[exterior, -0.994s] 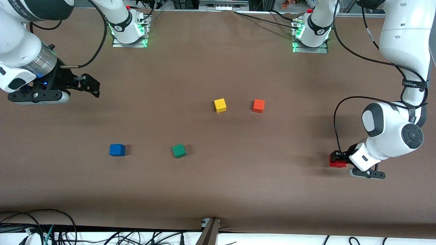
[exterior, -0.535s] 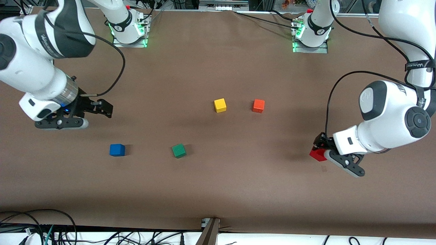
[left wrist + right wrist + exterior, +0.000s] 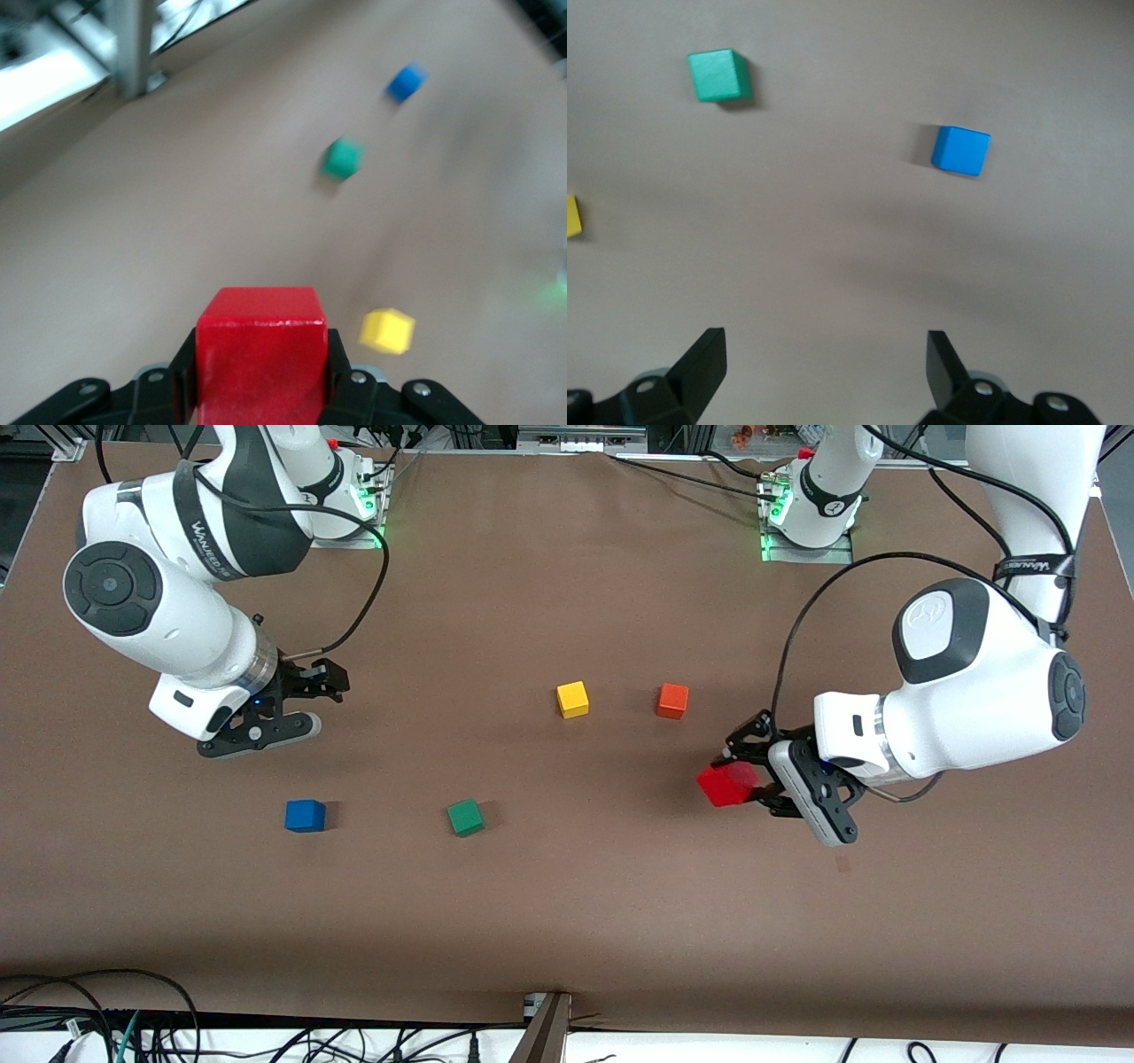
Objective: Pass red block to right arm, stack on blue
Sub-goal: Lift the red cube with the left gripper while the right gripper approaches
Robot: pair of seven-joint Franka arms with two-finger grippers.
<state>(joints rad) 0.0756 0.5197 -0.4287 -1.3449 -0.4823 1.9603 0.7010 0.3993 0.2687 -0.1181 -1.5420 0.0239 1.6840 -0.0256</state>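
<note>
The left gripper [image 3: 740,779] was clamped on the red block [image 3: 726,785], carrying it above the table [image 3: 567,921] toward the middle. The right gripper [image 3: 323,691] hung with fingers spread wide, empty, over bare table near the blue cube [image 3: 305,815], which sat toward the right arm's end.

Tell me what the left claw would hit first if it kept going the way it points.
Likely nothing soon: the left claw, shut on the red block, points over bare table toward the green cube, though depth is unclear.
</note>
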